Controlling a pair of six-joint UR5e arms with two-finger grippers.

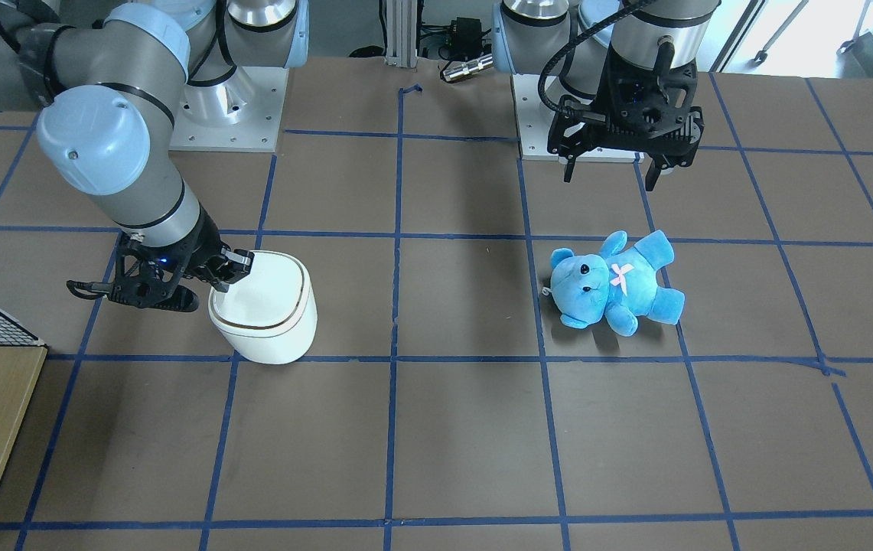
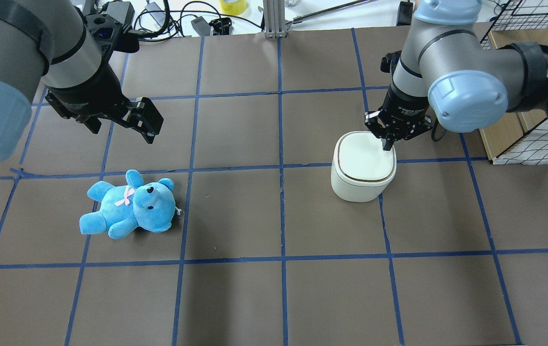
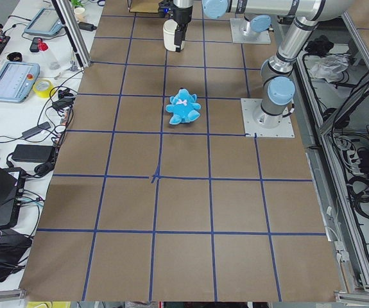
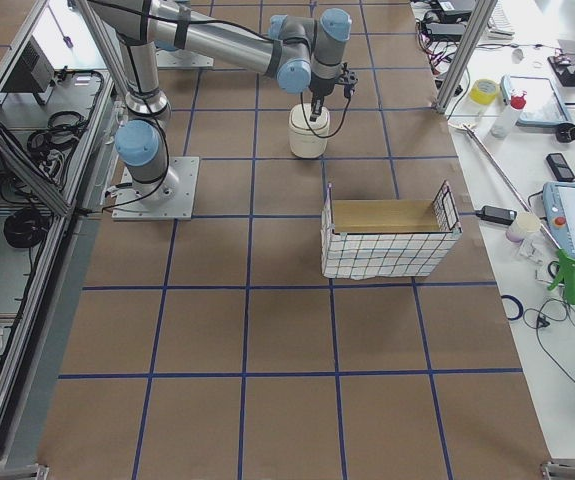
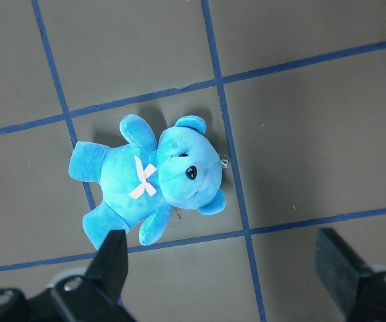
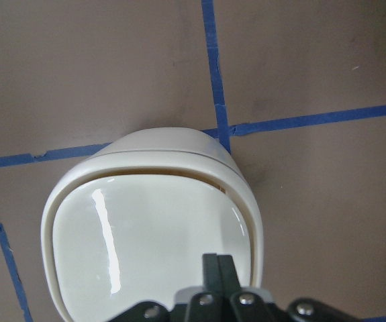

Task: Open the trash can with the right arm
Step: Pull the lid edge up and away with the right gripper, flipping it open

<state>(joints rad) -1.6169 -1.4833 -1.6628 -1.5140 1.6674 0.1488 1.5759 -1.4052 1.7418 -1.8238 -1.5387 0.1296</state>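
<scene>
The white trash can (image 2: 362,166) stands on the brown table with its lid down, outlined by a thin dark seam. It also shows in the front view (image 1: 264,310) and the right wrist view (image 6: 146,235). My right gripper (image 2: 389,143) is shut and empty. Its joined fingertips point down on the lid's edge nearest the wire-sided box, as the front view (image 1: 222,285) and right wrist view (image 6: 217,265) show. I cannot tell whether they touch the lid. My left gripper (image 2: 122,127) is open and empty, hovering above the table.
A blue teddy bear (image 2: 129,206) lies on its back below the left gripper, also in the left wrist view (image 5: 152,181). A wire-sided box (image 2: 528,139) stands at the table's right edge, close behind the right arm. Blue tape lines grid the table.
</scene>
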